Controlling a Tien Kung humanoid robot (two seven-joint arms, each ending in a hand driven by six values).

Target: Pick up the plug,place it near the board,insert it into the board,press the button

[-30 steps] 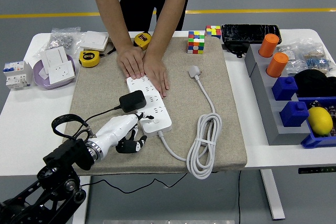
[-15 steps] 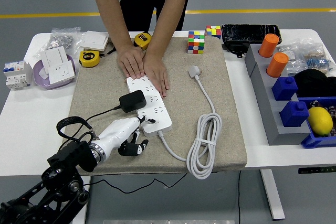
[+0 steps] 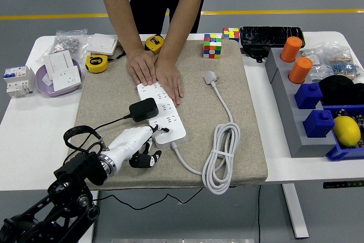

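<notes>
A white power strip [image 3: 163, 113] lies on the beige mat [image 3: 199, 146]. A black plug [image 3: 143, 109] sits in it, its black cable running off to the left. My left hand [image 3: 141, 145] is at the strip's near end, one fingertip stretched to the end by the button, the other fingers curled under, holding nothing. A person's two hands [image 3: 154, 70] press flat on the strip's far end. My right arm is out of view.
The strip's white cable [image 3: 219, 160] lies coiled on the mat, its white plug [image 3: 211, 77] at the far end. Grey bins [image 3: 296, 120] with orange and blue parts stand right. Tape measures [image 3: 97, 63], a purple bowl [image 3: 41, 79] and Rubik's cubes [image 3: 212, 45] lie around.
My left hand has come down a little, keeping its fingertip at the strip's near end. The person's hands have not moved.
</notes>
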